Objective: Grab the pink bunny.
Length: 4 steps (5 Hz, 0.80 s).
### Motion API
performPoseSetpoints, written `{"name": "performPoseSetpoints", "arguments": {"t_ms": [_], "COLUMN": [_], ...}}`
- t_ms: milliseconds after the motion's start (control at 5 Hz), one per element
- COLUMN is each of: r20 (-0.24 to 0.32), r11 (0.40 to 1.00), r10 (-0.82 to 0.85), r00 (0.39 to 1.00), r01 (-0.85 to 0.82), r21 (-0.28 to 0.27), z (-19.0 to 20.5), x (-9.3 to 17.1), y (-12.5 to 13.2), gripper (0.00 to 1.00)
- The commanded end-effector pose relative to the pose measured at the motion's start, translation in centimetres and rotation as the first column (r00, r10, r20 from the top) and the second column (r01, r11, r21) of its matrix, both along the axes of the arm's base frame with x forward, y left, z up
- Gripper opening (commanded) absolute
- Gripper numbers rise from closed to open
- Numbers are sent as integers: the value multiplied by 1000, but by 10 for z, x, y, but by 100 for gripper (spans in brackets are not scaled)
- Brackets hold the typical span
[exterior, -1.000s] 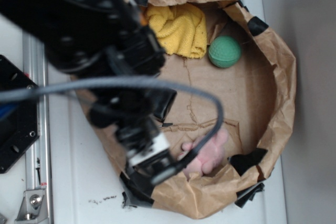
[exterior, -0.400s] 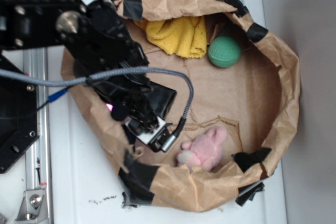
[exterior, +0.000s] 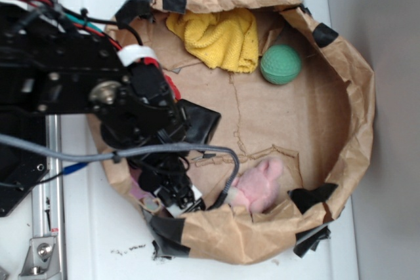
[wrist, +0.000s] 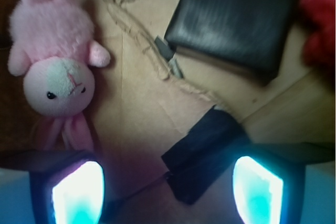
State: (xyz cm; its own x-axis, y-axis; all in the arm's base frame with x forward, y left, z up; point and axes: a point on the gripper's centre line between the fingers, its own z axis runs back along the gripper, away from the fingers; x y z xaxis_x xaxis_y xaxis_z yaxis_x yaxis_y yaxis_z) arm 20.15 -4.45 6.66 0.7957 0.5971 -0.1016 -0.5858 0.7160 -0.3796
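White and smooth, the counter (exterior: 98, 240) carries a shallow basin made from a crumpled brown paper bag (exterior: 357, 96) with its rim rolled down and patched with strips of glossy black tape (exterior: 172, 227). Its floor is creased, torn kraft paper. At about twelve o'clock inside the basin lies a folded yellow towel (exterior: 220, 37) of nubby terry weave, and just beside it toward one o'clock sits a round green ball (exterior: 281, 64) with a dimpled skin. A flat, black, square pad (wrist: 236, 19) rests left of centre, and a bit of red cloth (wrist: 319, 24) shows at the edge of the wrist view.

Down at six o'clock, pressed against the paper wall, is the pink bunny (exterior: 257, 187), fuzzy and soft, with a paler face, two dark bead eyes and long limp ears. In the wrist view the bunny lies at about ten o'clock, ears toward the lower edge.

Over the basin's left side hangs the black robot arm (exterior: 98, 96), boxy and matte, trailing a braided grey cable (exterior: 131, 152). Its end effector (wrist: 168, 195) is spread wide with nothing between the jaws; the two fingertips (wrist: 79, 195) glow pale cyan at the bottom of the wrist view, the nearer one just beside the bunny's ears, not gripping them.
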Motion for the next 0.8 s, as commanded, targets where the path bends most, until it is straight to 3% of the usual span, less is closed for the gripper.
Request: {"name": "performPoseSetpoints", "arguments": {"t_ms": [0,200,400,600], "r20": [44,44,157,163], "r11": [1000,1000,995,988], "r10": [-21,-21,84,139], "r00": [999,999,984,977], "r01": [21,21,-75,-125], "r21": [3,3,-62,-92], "z": [9,9,21,14], "x": [2,2,51,86], "y": [1,1,16,19], "gripper": [100,100,100,100]}}
